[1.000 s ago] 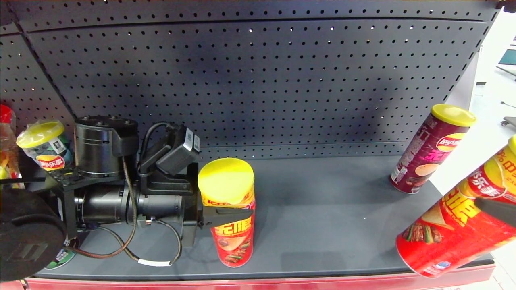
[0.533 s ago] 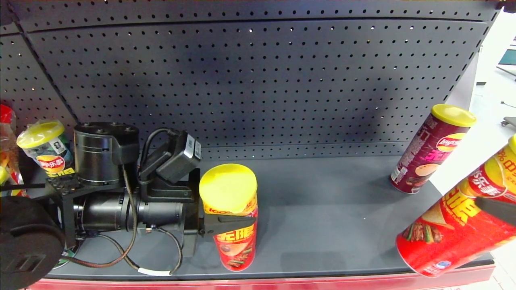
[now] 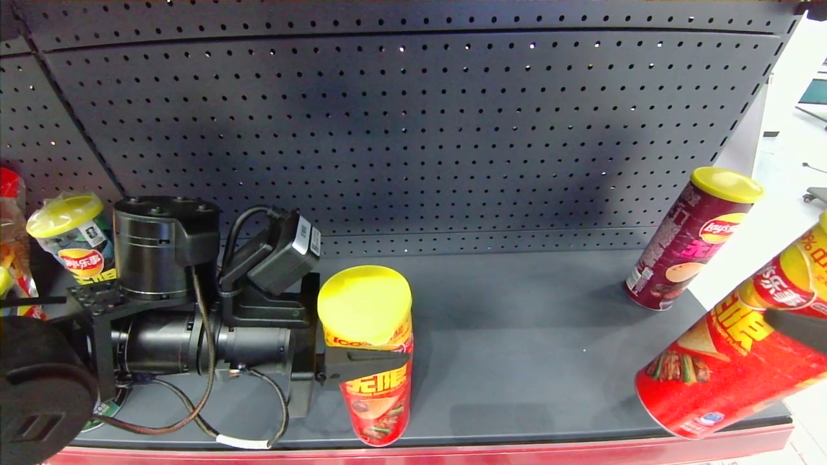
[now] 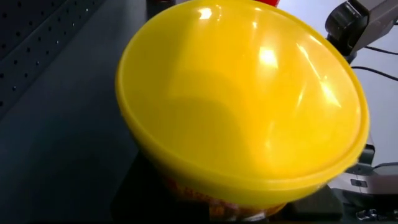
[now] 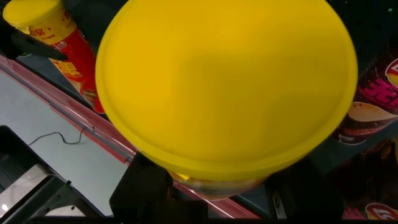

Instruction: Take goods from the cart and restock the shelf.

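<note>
A dark grey shelf (image 3: 517, 336), edged in red at the near side, is backed by a perforated panel (image 3: 413, 142). At the near left, a red can (image 3: 378, 400) is gripped upright by the left end effector (image 3: 371, 354). A second red can (image 3: 711, 381) is clamped, tilted, in the right end effector (image 3: 793, 325) at the near right. A maroon can (image 3: 691, 239) is seen at the far right, and grey floor (image 5: 62, 168) lies below the shelf edge.
</note>
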Controlling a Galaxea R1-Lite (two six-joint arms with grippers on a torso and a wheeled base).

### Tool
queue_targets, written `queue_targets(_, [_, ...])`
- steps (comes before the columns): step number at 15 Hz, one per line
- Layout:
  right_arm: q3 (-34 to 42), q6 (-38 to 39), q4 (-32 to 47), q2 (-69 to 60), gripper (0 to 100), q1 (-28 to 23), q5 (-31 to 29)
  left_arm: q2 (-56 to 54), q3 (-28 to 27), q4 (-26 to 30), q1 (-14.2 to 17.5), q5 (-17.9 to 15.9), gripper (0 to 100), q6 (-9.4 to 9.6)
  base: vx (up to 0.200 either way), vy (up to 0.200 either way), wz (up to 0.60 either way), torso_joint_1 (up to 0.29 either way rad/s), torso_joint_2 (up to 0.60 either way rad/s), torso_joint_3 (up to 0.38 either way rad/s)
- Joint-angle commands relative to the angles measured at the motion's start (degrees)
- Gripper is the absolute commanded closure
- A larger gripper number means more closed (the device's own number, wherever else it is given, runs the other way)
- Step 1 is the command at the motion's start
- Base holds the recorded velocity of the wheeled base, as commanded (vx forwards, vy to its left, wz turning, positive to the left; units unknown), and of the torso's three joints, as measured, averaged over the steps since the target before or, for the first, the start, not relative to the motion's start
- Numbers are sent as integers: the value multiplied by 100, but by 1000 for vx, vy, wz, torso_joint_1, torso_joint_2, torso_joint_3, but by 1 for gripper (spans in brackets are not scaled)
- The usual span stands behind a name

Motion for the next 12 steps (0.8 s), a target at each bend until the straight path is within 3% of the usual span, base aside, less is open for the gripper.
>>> queue_targets(1, [-38,-1,3,22,100,1,-1,-3,46,-25,-18,-4,100,25,0,0,0,0,0,0])
queue_targets(12, [-47,-1,3,22,100,1,-1,-3,90,-25,-97,22,100,51,0,0,0,0,0,0])
